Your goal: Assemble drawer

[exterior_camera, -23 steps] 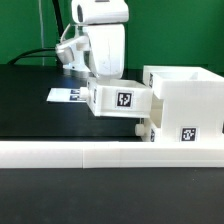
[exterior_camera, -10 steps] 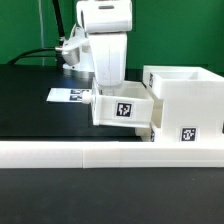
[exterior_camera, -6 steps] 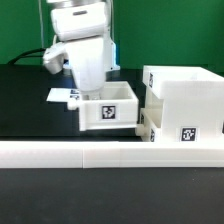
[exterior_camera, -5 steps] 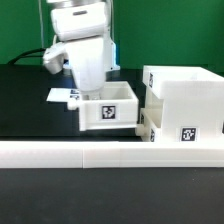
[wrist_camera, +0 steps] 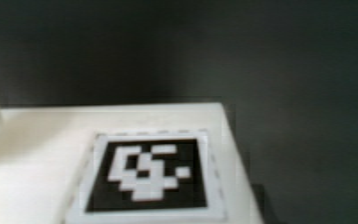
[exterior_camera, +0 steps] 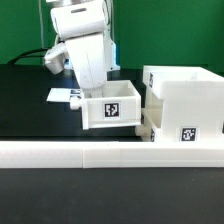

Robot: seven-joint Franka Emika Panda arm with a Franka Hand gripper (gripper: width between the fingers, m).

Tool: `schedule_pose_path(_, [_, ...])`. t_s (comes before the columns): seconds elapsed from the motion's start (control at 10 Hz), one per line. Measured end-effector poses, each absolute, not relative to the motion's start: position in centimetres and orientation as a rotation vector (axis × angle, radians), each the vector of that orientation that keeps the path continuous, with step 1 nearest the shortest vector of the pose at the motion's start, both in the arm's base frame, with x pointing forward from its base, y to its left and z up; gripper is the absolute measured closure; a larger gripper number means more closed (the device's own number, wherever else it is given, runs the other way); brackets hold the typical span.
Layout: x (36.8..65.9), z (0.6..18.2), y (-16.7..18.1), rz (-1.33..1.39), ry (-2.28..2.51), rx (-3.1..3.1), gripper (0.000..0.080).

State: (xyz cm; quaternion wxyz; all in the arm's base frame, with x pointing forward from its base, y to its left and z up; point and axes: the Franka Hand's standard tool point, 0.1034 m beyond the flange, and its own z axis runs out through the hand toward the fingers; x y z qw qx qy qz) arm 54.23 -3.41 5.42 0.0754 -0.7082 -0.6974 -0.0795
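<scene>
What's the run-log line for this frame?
gripper: closed on tray | tray: beside housing, not inserted | marker board: behind

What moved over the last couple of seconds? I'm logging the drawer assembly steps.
The gripper carried the small tray toward the exterior view's left, away from the housing. It was about level and is now slightly tilted. It is still gripped. The housing, marker board and rail stayed put.
</scene>
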Motion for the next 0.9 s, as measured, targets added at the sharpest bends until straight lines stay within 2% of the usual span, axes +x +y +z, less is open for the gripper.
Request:
schedule_pose_path(0.6, [54.1,5.2,-3.8,-0.258,-2.087,-2.158,0.0758])
schedule_pose_path(0.9, [54.4,5.4,-2.1,-0.237,-2.095,-2.168,0.0758])
